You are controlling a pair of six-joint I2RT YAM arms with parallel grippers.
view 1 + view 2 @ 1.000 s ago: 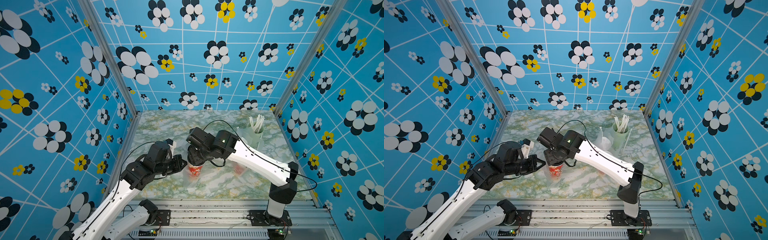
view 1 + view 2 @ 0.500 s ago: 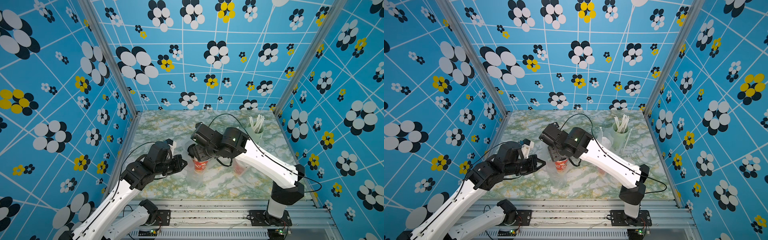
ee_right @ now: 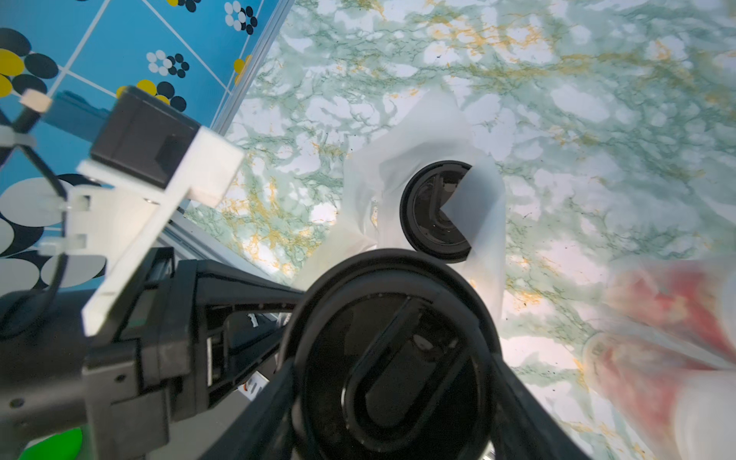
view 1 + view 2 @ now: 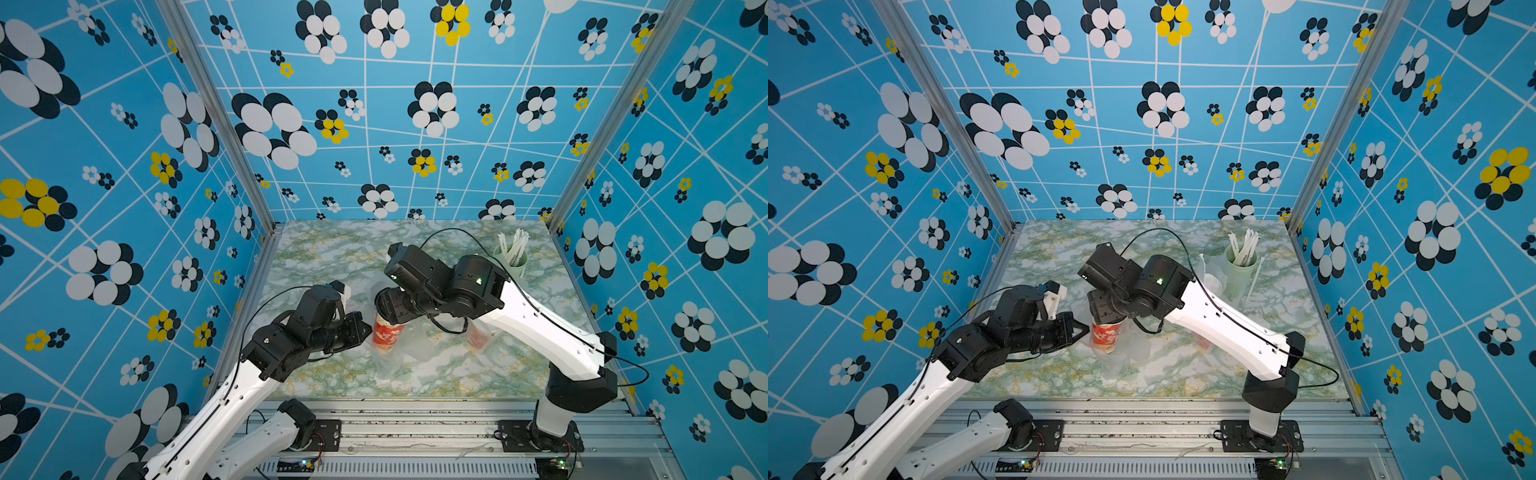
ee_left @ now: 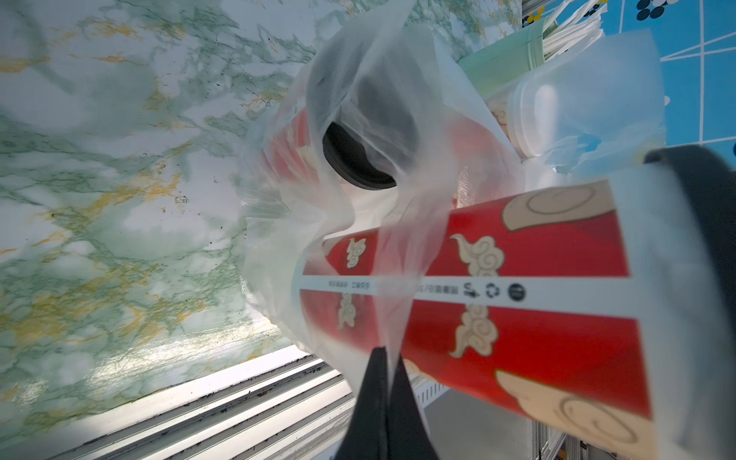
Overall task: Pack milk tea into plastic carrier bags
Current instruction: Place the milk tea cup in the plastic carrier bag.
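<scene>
Blue walls (image 4: 374, 124) printed with black, white and yellow flowers box in a green marbled tabletop (image 4: 332, 257). Read the tabletop as a clock in the top views, with twelve at the back wall.

At eight o'clock, your left gripper (image 4: 368, 332) is fully closed. It pinches a fold of thin whitish film, the edge of a carrier bag (image 4: 395, 365) that stands just beside it.

At seven o'clock, close to centre, your right gripper (image 4: 386, 309) points down from above. Its jaws are spread wide around the black domed lid of a red milk tea cup (image 4: 387, 336), clamping it from both sides. In the left wrist view, the cup's base sits inside the bag's mouth, with film drawn across its side. A second cup (image 5: 354, 163) with a black lid already stands deeper in that bag.

At four o'clock, a second bag (image 4: 478, 338) sits apart. It appears to hold red cups, though the film blurs them.

At two o'clock, a pale green cup (image 4: 513, 262) of white straws stands near the back corner.
</scene>
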